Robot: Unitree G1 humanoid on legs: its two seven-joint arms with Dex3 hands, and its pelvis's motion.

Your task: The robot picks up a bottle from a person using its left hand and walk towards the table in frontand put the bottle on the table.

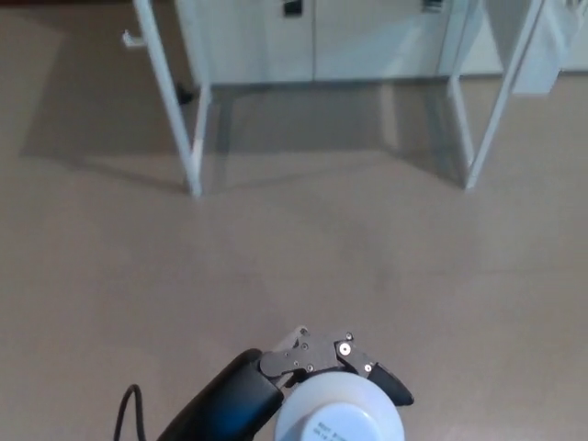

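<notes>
Well, from where I stand the bottle (340,418) is up off the ground, carried low in front of the robot. The head view looks straight down onto its white, rounded top, which has a bit of small print on it. The left hand (322,360) is clasped on it: the black fingers (390,386) curl round the far side of the top, and the forearm runs off toward the lower left with a dark cable (129,409) looping beside it. The right hand does not show at all.

I take the bottle for smooth, light plastic, though whether it is full I cannot tell, since the body is hidden under its own top. A smooth wall like that is likely to be slippery against hard fingers, and if it is thin it may give under a strong squeeze. How far down the hold reaches is also hidden. To my mind the best place to take it is round the broad body just under the shoulder. There the fingers get the most surface, and the weight hangs less and swings less while walking.

Ahead, the table (188,138) shows only as white legs, well apart from the hand across bare brown floor (322,248). Its top is out of view, and pale cabinets (367,41) stand behind. When it comes to setting down, the bottle wants to land flat on its base, because a tall thing let go at a tilt can topple.
</notes>
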